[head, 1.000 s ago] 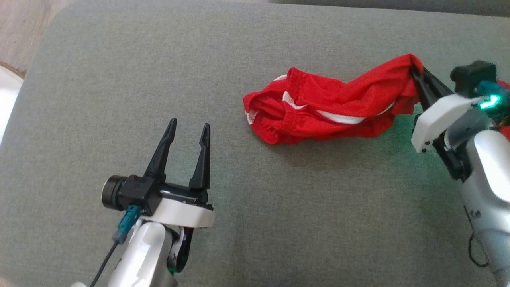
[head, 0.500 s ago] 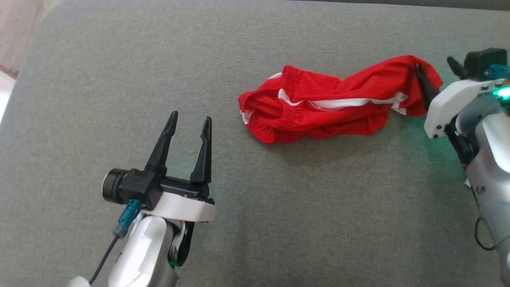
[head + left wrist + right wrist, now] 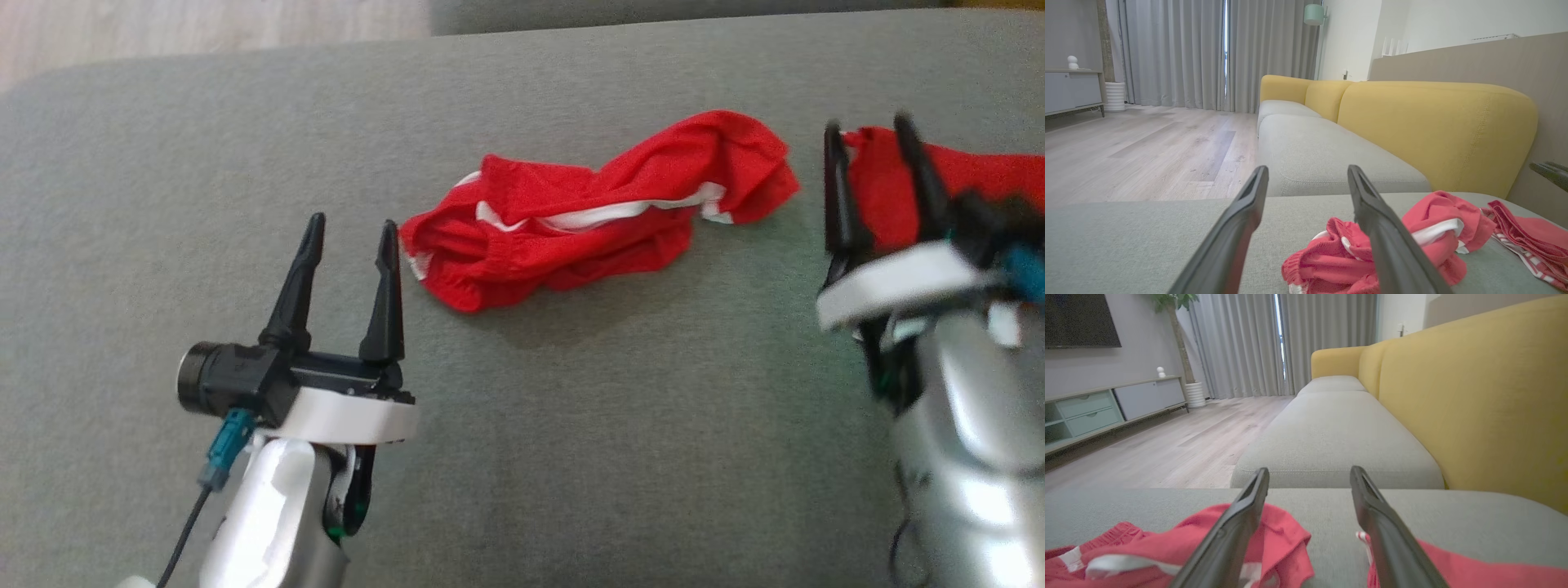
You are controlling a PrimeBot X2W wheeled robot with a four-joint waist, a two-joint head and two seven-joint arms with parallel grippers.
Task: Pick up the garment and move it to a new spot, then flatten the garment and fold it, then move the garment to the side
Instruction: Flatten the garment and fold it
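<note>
The garment (image 3: 596, 212) is a red pair of shorts with white stripes, lying crumpled in a long heap on the grey sofa cushion (image 3: 571, 425). My right gripper (image 3: 867, 126) stands open just right of the garment's right end, apart from it and holding nothing. In the right wrist view the garment (image 3: 1147, 547) lies left of the open right gripper (image 3: 1309, 471). My left gripper (image 3: 351, 224) is open and empty, its tips close to the garment's left end. In the left wrist view the garment (image 3: 1323, 261) lies behind the right finger of the left gripper (image 3: 1306, 171).
A second red cloth (image 3: 971, 175) lies at the far right of the cushion, partly behind my right gripper. The yellow backrest (image 3: 1433, 122) runs along the cushion's right side. Wooden floor (image 3: 204, 33) lies beyond the cushion's left edge.
My right gripper has opened and let go of the garment's right end, which has dropped onto the cushion. That gripper now stands clear to the right. The head camera has shifted.
</note>
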